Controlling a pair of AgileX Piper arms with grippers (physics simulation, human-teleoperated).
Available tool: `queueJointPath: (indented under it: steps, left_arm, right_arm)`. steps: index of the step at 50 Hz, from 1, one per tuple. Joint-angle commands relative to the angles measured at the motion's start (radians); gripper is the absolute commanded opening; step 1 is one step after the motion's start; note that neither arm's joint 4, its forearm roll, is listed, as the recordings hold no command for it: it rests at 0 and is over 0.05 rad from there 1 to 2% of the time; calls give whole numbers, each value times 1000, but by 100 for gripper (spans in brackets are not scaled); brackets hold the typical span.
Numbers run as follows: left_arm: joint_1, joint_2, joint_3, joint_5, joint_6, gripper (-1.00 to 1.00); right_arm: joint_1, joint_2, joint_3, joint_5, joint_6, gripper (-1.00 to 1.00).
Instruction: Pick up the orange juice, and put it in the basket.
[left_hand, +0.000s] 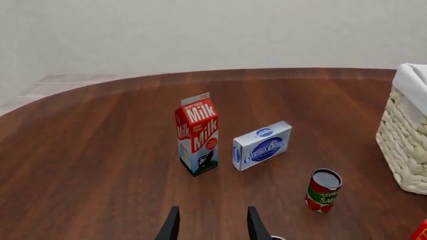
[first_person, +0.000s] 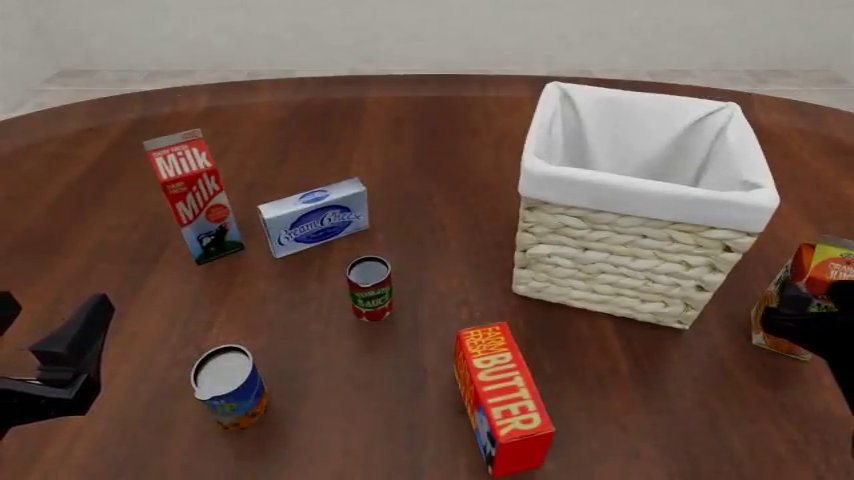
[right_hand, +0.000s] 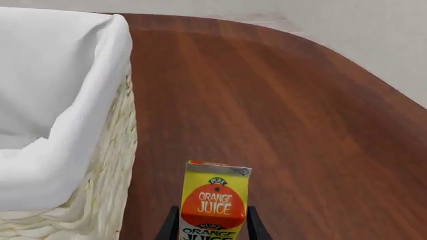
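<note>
Status: pick phase, not finished. Your right gripper (right_hand: 213, 231) has its two dark fingers on either side of the small orange-and-yellow gable-top orange juice carton (right_hand: 215, 202), low on its body; the right wrist view shows the fingers flanking the carton closely, but you cannot tell from it whether the pads are pressing or only bracketing. In the front view the carton (first_person: 809, 290) stands at the right edge with the dark gripper overlapping its near side, so contact is not confirmed there either. It appears upright and on the brown wooden table (first_person: 441, 130); no gap under it is visible, so judge it as not yet lifted.

Relative to the right gripper, the large cream woven wicker basket with white cloth liner (right_hand: 107, 165) sits just beside the carton on the gripper's left and extends forward from it. The liner rim stands higher than the carton top. Nothing is visible inside the basket.

Your left gripper (left_hand: 212, 225) hangs over bare table with fingers set apart and nothing between them. Ahead of it stand the red-and-white milk carton (left_hand: 197, 134), the blue-and-white cream cheese box (left_hand: 261, 145) and the red tomato sauce can (left_hand: 323, 190), none of them touched.

Left to do, as judged: confirm the grasp, lift the carton above the liner rim, carry it leftward over the opening, release
</note>
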Motion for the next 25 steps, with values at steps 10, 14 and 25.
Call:
queueJointPath:
  steps: [10, 14, 25]
  left_arm:
    - [-3, 17, 0, -10, 2, 100]
    - [-3, 22, 0, -14, 2, 100]
    - [-4, 20, 0, -12, 3, 100]
  right_arm:
    - [-11, 95, -58, -9, 18, 100]
    - [-9, 72, -45, -10, 25, 100]
    - [-14, -20, -29, 32, 27, -100]
